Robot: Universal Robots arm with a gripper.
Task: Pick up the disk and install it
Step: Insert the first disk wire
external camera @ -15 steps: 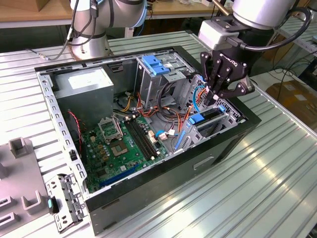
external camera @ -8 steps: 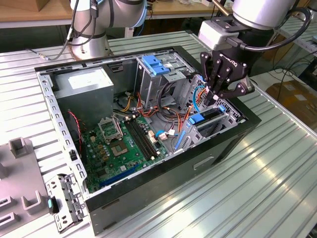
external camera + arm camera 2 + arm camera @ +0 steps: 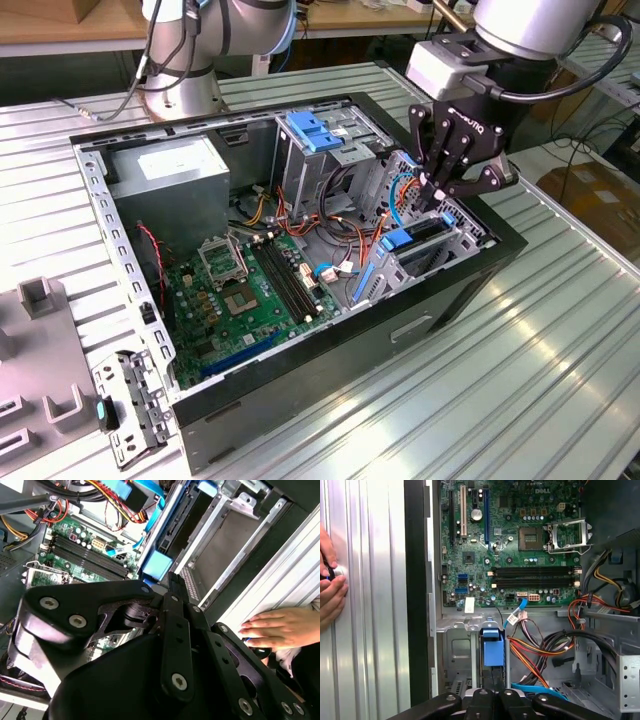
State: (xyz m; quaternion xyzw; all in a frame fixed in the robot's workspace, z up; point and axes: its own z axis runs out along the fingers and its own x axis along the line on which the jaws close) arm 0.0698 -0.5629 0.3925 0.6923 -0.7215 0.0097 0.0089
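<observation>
The disk [image 3: 418, 238] stands on edge in the drive cage at the open computer case's corner on the exterior view's right, dark between blue side rails. Its blue rail tab [image 3: 491, 649] shows in both wrist views, just ahead of the fingers [image 3: 156, 565]. My gripper [image 3: 437, 192] hangs straight above the disk with its fingers drawn together to a point at the disk's upper edge. Nothing shows between the fingers. Whether the tips touch the disk I cannot tell.
The case [image 3: 330, 350] lies open on a ribbed metal table, with the motherboard [image 3: 250, 290], a grey power supply box [image 3: 165, 175], a light-blue bracket [image 3: 315, 130] and loose cables around the cage. A person's hand [image 3: 280, 627] rests on the table beside the case [image 3: 330, 587]. Grey fixtures [image 3: 40, 350] stand at the exterior view's left.
</observation>
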